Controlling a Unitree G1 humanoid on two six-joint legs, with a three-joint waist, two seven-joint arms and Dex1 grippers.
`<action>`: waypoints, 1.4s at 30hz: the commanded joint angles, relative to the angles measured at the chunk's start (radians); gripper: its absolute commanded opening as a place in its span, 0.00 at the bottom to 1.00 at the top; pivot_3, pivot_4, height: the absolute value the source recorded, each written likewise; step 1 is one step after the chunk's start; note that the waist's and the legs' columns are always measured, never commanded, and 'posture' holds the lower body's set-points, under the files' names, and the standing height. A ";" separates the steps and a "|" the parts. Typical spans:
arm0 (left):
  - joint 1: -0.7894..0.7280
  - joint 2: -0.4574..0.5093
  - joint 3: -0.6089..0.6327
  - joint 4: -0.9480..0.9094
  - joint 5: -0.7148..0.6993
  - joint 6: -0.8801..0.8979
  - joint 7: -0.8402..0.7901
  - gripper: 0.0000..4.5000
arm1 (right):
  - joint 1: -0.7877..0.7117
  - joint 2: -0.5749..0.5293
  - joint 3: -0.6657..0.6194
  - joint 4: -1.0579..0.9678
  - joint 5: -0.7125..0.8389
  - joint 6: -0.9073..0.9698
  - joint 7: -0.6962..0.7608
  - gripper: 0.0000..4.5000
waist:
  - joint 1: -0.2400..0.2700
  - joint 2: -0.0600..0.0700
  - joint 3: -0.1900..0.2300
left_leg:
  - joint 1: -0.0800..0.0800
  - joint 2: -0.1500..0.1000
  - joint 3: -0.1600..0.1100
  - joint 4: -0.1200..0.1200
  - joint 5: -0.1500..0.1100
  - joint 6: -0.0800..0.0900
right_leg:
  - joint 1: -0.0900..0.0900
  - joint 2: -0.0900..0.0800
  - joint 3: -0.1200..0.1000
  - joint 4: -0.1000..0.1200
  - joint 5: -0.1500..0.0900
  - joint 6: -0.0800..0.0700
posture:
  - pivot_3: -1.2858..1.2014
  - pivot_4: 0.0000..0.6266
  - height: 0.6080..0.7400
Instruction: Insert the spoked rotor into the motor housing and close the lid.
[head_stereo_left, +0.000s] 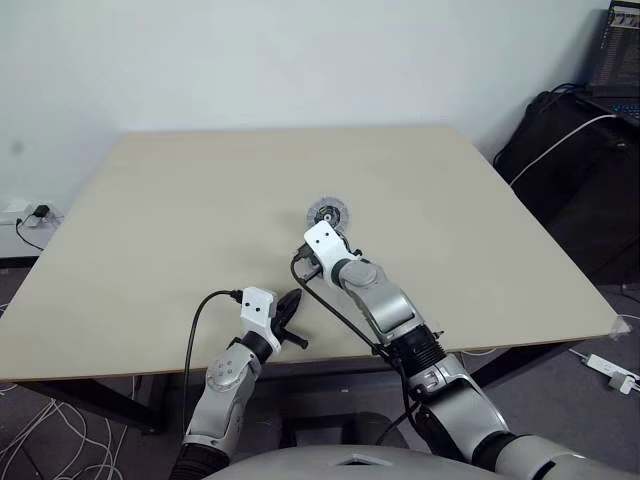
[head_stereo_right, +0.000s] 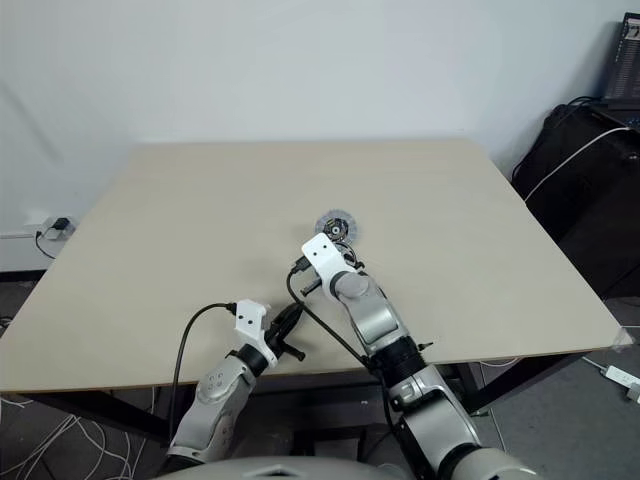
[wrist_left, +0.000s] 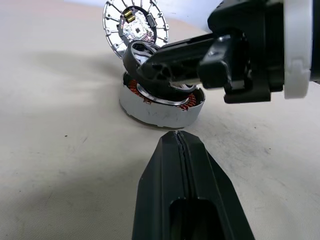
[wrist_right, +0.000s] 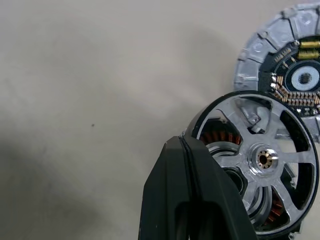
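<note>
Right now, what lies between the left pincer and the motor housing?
In the left wrist view, bare table lies between the left pincer and the motor housing.

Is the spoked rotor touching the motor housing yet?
Touching. In the left wrist view the spoked rotor sits tilted in the motor housing, its lower edge resting on the copper windings.
</note>
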 joint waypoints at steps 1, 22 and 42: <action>-0.013 -0.006 -0.003 -0.020 -0.007 -0.013 -0.011 0.00 | 0.018 -0.019 0.006 -0.127 0.024 -0.020 0.055 0.00 | 0.000 0.000 0.000 | 0.000 0.000 0.000 0.000 0.000 0.000 | 0.000 0.000 0.000 0.000 0.000 0.000 | 0.52 0.00 1.00; -0.020 -0.003 -0.006 -0.014 -0.013 -0.001 -0.031 0.00 | 0.108 -0.093 -0.060 -0.268 0.042 -0.026 0.016 0.21 | 0.002 -0.001 0.001 | -0.001 0.000 0.000 0.000 0.000 0.000 | -0.001 0.000 0.000 0.000 0.000 0.000 | 0.52 0.00 1.00; -0.012 -0.003 -0.004 -0.021 -0.010 -0.004 -0.025 0.00 | 0.045 -0.019 -0.150 -0.091 0.056 0.038 -0.085 0.49 | 0.000 -0.001 0.001 | -0.001 0.000 0.000 0.000 0.000 0.000 | -0.001 0.000 0.000 0.000 0.000 0.000 | 0.52 0.00 1.00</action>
